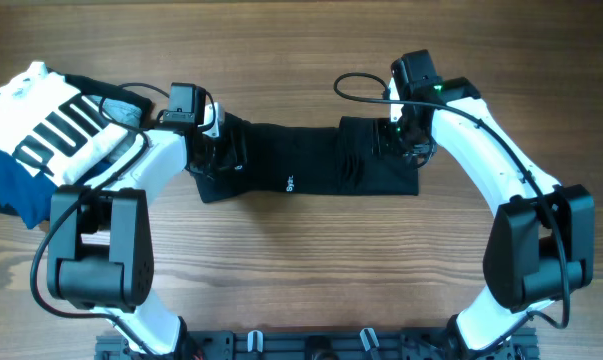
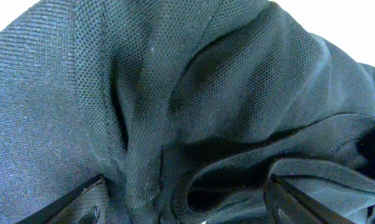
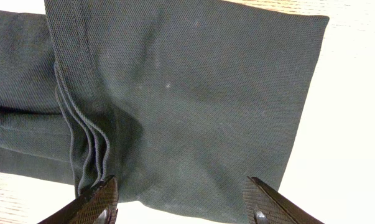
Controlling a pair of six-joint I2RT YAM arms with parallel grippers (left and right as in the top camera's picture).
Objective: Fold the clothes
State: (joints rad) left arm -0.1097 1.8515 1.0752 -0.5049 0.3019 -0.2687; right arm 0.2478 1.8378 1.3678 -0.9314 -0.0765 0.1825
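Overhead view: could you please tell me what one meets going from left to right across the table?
white garment with black lettering → left claw → bare middle of the black T-shirt → right claw

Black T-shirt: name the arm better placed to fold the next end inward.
Probably left. The left tool straddles bunched, unfolded fabric at the black T-shirt's left end; the right tool hovers open over a right end already folded flat.
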